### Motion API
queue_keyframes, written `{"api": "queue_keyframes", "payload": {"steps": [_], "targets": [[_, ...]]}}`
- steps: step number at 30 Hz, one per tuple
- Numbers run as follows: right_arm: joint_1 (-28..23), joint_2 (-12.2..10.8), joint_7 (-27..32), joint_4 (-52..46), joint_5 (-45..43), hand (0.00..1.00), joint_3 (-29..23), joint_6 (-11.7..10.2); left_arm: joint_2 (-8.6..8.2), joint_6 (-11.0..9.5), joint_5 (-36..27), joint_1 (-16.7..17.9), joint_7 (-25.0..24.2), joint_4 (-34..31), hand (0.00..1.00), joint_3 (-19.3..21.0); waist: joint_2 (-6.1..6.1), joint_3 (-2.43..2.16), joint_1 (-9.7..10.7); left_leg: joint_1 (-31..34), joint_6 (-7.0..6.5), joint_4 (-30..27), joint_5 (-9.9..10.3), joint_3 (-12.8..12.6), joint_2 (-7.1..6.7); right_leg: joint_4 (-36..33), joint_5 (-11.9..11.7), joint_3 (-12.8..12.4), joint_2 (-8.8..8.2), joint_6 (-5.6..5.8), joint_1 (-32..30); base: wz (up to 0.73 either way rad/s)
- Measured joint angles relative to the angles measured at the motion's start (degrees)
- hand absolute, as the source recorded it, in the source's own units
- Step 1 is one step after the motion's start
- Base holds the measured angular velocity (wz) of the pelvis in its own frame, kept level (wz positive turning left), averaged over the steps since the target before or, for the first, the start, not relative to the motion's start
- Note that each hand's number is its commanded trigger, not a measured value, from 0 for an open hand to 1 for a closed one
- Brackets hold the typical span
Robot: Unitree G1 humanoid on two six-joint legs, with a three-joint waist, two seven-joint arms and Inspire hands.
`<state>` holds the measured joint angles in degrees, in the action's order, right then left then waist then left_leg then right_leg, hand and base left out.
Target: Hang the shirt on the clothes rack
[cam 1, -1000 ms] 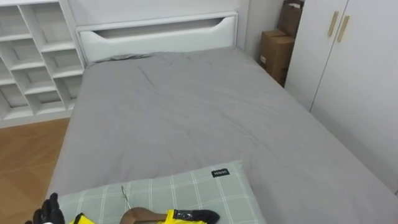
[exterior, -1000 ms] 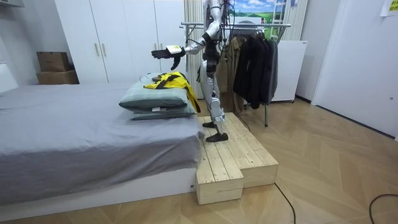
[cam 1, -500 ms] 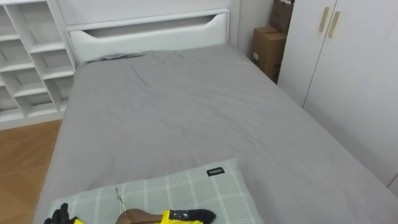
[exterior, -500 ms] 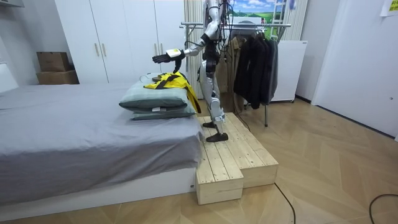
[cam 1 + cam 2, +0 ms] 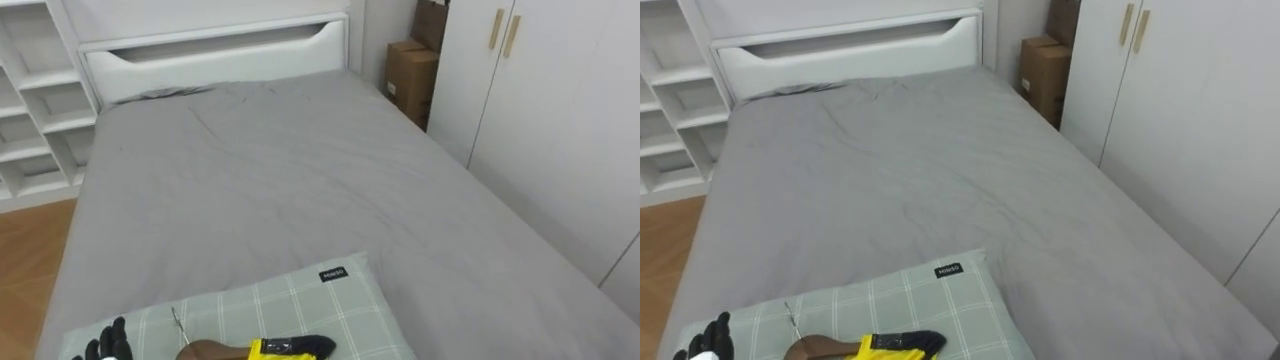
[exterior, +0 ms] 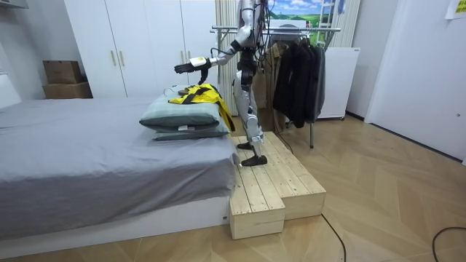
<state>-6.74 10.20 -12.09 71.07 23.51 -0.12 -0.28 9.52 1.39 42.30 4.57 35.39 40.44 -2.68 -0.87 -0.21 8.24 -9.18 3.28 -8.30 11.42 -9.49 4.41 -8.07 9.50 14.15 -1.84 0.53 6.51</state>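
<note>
Jacket (image 5: 278, 349) and hanger (image 5: 213, 350) lie on the pillow (image 5: 300, 300). Our left hand (image 5: 104, 346) hovers beside them, fingers spread wide.

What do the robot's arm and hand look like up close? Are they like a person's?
The left hand is black, shaped much like a human hand with slim separate fingers. In the room view, a pale band sits at its wrist. The left arm behind it is slender, silver-grey with darker sections, and has no sleeve or covering.
</note>
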Motion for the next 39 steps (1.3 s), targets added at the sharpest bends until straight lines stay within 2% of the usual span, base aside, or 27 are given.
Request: {"api": "queue_keyframes", "payload": {"steps": [6,10,11,15,25,28,35,39], "targets": [[0.00,0.14,-0.11,0.00,0.00,0.00,0.58,0.01,-0.32,0.40,0.00,-0.53,-0.86,0.07,0.00,-1.22,-0.14,0.07,-0.02,0.58,0.00,-0.01,0.00,-0.86,0.04,-0.23,-0.22,-0.73,0.02,-0.07,-1.01,-0.07],[0.41,0.48,-0.19,0.19,1.17,0.00,1.23,0.06,-0.54,0.96,-0.47,-1.14,-1.29,0.64,0.00,-2.92,-0.52,0.40,0.21,1.38,-0.02,-0.01,0.01,-1.36,0.03,-0.58,-0.31,-1.35,0.01,-0.03,-2.21,-0.07],[0.75,0.49,-0.20,0.29,1.40,0.00,1.30,0.11,-0.56,0.96,-0.59,-1.39,-1.30,0.69,0.00,-3.23,-0.60,0.31,0.32,1.80,-0.02,-0.04,0.01,-1.36,0.02,-0.64,-0.35,-1.36,-0.01,0.01,-2.71,0.00],[3.77,0.51,0.02,2.42,1.33,0.00,1.91,0.44,-0.86,0.96,-0.96,-7.13,-1.30,4.88,0.00,-3.28,-1.02,0.72,0.89,5.02,-0.58,-0.32,-0.33,-1.29,0.00,-0.81,-1.39,-1.48,-0.04,-0.17,-5.86,-0.01],[7.34,0.62,-0.15,5.11,1.23,0.00,4.52,1.07,-0.79,0.56,-1.79,-14.45,-1.39,7.75,0.00,-3.06,-0.62,0.90,1.06,9.09,-0.88,-0.92,-0.54,-1.22,0.05,-1.87,-1.82,-1.60,-0.11,-0.55,-10.23,0.00],[8.55,0.59,0.31,5.31,1.22,0.00,6.26,1.12,-0.64,0.53,-2.61,-17.78,-1.42,11.22,0.00,-2.94,-0.46,0.96,0.82,10.87,-0.88,-1.27,-0.54,-1.30,0.15,-2.63,-1.89,-1.64,-0.14,-0.65,-12.30,-0.02],[10.13,0.60,0.90,5.53,1.23,0.00,10.16,1.06,-0.57,-1.08,-3.46,-17.90,-2.26,11.68,0.00,-3.02,0.22,1.07,0.73,12.33,-0.90,-1.40,-0.56,-1.21,0.17,-2.73,-1.93,-1.54,-0.16,-0.71,-13.66,0.00],[10.34,0.59,1.04,5.41,1.21,0.00,10.22,1.06,-0.57,-1.49,-3.61,-17.96,-2.37,12.71,0.00,-3.01,0.43,1.05,0.64,12.70,-0.90,-1.48,-0.56,-1.12,0.18,-2.72,-1.93,-1.51,-0.17,-0.71,-13.97,0.00]]}}
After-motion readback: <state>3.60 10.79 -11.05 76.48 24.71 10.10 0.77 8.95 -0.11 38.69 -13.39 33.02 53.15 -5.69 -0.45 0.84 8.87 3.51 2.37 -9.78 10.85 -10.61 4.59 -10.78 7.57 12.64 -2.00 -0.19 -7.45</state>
